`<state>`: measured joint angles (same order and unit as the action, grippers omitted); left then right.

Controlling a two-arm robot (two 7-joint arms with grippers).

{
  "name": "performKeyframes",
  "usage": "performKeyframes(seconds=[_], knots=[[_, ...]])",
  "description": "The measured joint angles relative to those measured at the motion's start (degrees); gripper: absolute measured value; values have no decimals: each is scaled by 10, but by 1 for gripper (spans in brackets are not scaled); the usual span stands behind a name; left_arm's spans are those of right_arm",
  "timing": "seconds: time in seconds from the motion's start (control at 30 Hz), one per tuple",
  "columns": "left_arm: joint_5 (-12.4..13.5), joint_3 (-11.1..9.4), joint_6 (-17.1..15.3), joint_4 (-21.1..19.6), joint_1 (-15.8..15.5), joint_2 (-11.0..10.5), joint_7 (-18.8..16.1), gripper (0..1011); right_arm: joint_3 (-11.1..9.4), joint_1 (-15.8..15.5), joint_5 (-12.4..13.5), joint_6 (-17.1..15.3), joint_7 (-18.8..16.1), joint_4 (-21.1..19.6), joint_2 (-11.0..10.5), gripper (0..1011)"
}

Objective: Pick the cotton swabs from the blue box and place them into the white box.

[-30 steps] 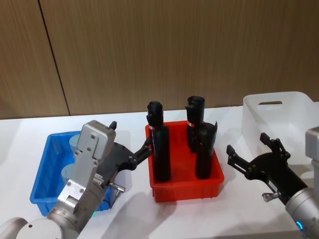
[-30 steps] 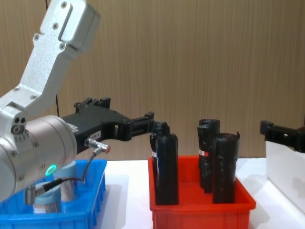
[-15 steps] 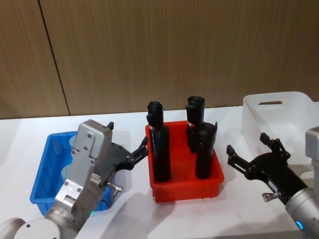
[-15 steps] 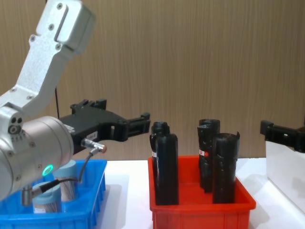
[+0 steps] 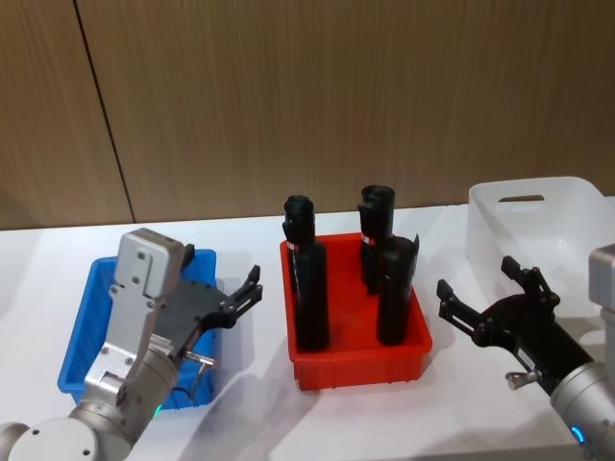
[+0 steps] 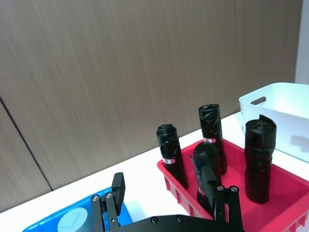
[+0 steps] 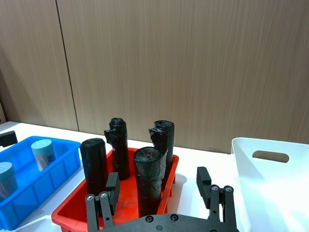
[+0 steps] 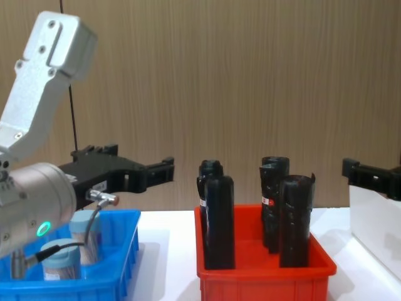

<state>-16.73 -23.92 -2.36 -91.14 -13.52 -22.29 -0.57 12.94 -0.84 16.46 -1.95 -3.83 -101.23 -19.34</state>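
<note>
Left gripper (image 5: 223, 269) hangs over the right half of the blue box (image 5: 79, 317), its black fingers spread wide with nothing between them, pointing across toward the red bin (image 5: 360, 370). In the chest view this gripper (image 8: 141, 160) lies level, clear above the cotton swabs (image 8: 84, 233) and touching neither of them. The two tubs stand upright in the blue box (image 8: 119, 266), long axis vertical, pale lids facing up, one nearer the camera and the other just behind it. The right wrist view takes them from the other side: both cotton swabs (image 7: 43, 152) stand apart inside the blue box (image 7: 55, 170), thin sticks running upright within the clear walls. In the head view the left arm's grey housing covers the middle of the box, so the tubs cannot be made out there. The left wrist view looks out along its own parted fingers (image 6: 117, 187) and catches one of the tubs (image 6: 72, 221) from above, round lid showing. Right gripper (image 5: 476, 279) sits low over the white table (image 5: 259, 240), between the red bin and the white box (image 5: 500, 226), fingers apart and empty. The white box (image 7: 294, 169) stands at the far right with its handle cut-out near the rim. Tall black rolls (image 5: 309, 288) stand upright in the red bin.
</note>
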Motion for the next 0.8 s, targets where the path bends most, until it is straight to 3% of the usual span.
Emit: performKeyframes(seconds=[0.8], knots=[[-75,34,-31,37,6,-17,-1,1004,0,0,0,0,0,0,0,1001]])
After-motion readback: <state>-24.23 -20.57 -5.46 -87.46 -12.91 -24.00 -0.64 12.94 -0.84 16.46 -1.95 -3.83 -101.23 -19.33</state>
